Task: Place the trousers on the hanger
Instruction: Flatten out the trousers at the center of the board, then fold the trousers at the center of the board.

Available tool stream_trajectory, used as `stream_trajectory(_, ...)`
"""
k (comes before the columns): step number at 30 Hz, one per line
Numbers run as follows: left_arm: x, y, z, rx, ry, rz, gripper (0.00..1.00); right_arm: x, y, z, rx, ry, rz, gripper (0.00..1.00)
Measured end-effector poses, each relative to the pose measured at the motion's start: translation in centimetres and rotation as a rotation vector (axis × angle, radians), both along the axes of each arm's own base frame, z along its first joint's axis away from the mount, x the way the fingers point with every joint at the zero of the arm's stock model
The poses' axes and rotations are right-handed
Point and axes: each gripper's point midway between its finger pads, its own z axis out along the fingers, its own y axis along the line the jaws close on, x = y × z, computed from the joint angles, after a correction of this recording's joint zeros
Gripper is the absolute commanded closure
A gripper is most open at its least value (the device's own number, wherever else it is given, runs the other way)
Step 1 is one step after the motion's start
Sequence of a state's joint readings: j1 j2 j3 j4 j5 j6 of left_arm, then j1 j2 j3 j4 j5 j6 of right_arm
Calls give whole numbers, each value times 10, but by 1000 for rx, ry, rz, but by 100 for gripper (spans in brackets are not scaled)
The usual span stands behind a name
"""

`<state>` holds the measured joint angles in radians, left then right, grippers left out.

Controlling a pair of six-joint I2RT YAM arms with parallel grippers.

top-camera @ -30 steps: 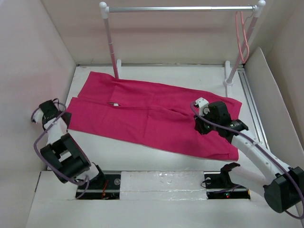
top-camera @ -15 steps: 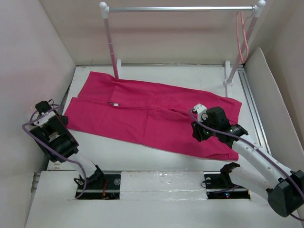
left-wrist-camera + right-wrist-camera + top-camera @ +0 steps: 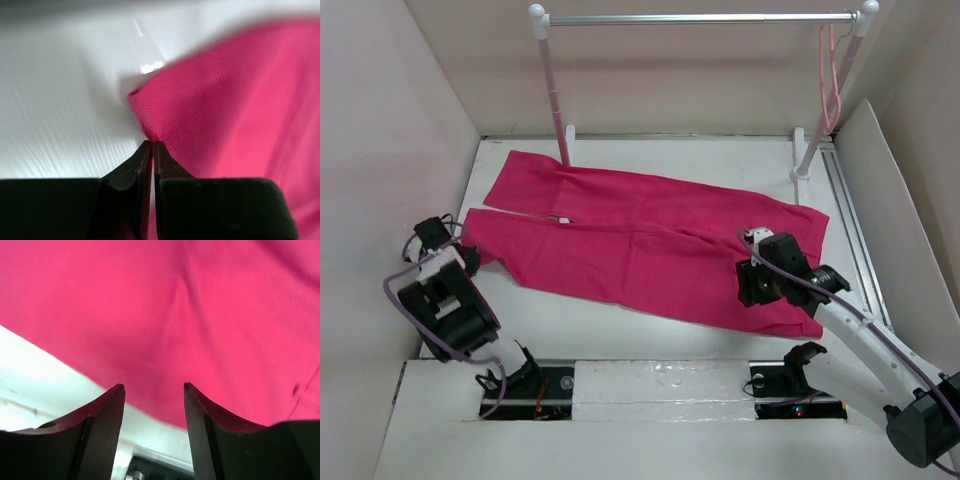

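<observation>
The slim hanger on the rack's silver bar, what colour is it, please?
The thin hanger is pale pink, clearest in the top external view.

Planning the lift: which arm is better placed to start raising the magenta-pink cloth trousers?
Probably left. The left tool is shut on a corner of the magenta-pink cloth trousers; the right tool is open above the cloth, holding nothing.
</observation>
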<state>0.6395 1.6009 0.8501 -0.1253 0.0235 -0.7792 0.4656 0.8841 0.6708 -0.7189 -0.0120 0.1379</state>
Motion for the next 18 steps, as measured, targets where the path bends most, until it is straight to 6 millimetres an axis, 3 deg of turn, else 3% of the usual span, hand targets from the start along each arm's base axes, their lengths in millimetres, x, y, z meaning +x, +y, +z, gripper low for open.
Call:
stream_trajectory(3, 4, -40, 30, 19, -86, -68, 100, -15, -12, -3, -28, 86, -69, 47)
stream_trajectory(7, 26, -74, 113, 99, -335, -157, 100, -30, -32, -7, -61, 197, -206, 48)
stream_trajectory(9, 27, -85, 145, 121, -427, -175, 100, -36, -48, -11, -81, 249, -322, 47)
stream_trajectory(10, 26, -89, 148, 106, -440, -176, 100, -37, -56, -13, -87, 271, -390, 47)
stream_trajectory(11, 29, -101, 169, 118, -495, -213, 100, -38, -62, -14, -95, 286, -444, 47)
stream_trajectory(14, 36, -133, 185, 79, -541, -299, 100, -36, -82, -18, -121, 313, -631, 46)
stream_trajectory(18, 37, -180, 181, -3, -535, -436, 100, -34, -102, -23, -169, 382, -842, 44)
